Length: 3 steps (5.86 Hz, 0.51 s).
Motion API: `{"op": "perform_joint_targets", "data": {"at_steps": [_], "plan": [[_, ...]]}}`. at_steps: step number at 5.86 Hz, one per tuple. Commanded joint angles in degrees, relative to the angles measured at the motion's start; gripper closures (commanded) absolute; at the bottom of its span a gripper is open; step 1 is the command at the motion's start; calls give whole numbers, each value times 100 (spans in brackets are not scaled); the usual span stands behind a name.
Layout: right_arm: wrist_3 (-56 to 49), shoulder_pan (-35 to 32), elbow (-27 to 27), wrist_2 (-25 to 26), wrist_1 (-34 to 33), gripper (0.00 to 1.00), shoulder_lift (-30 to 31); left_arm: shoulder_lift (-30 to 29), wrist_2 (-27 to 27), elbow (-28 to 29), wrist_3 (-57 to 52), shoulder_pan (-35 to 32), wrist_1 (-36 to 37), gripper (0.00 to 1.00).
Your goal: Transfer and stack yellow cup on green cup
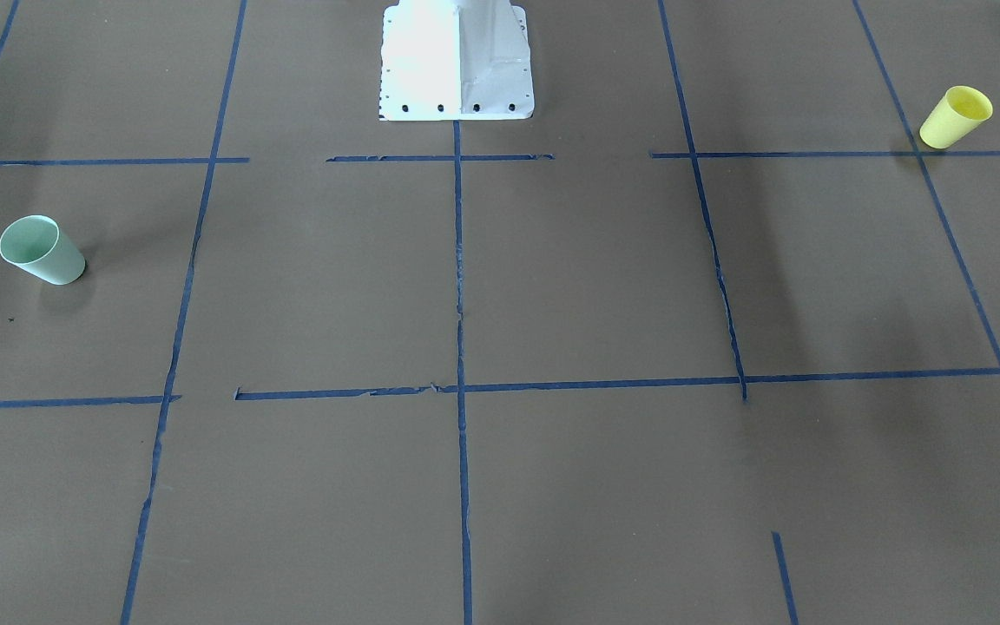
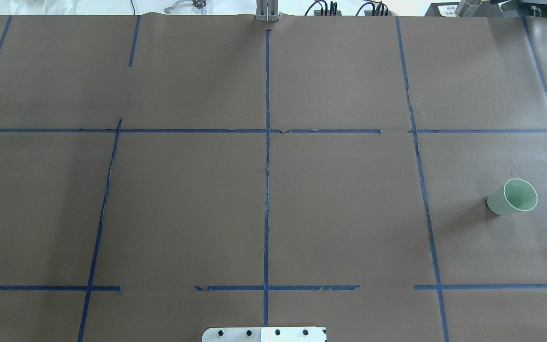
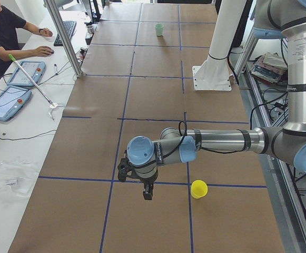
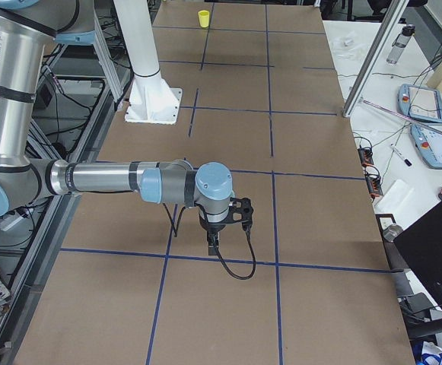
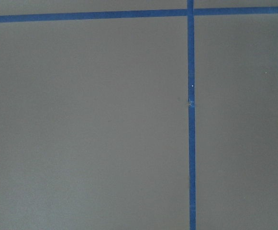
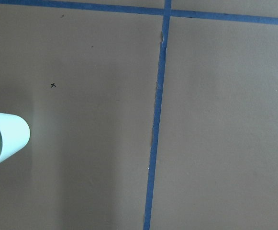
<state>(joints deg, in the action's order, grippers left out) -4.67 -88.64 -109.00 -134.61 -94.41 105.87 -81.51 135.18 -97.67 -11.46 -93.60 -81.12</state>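
Left arm [image 3: 221,141] stretched level, left gripper [image 3: 148,194] pointing down, yellow cup [image 3: 198,188] at its three o'clock. Right arm [image 4: 99,179] level too, right gripper [image 4: 213,245] down. Can't tell either jaw gap.

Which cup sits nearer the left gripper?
The yellow cup, close to the left gripper; the green cup stands at the table's far end.

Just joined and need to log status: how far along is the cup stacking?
Nothing done yet: the yellow cup stands alone at the robot's left end of the table, the green cup at the right end. Nothing in hand: the left gripper hovers near the yellow cup, the right gripper over the table, neither holding a cup. Left: grasp, carry across, stack.
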Motion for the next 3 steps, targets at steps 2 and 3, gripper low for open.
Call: {"op": "perform_joint_targets", "data": {"at_steps": [2, 3], "plan": [[-8, 75, 19, 14, 1, 0, 22, -5, 0, -95, 21, 18, 26, 0], [-8, 84, 19, 5, 19, 0, 22, 21, -43, -86, 12, 9, 9, 0]]}}
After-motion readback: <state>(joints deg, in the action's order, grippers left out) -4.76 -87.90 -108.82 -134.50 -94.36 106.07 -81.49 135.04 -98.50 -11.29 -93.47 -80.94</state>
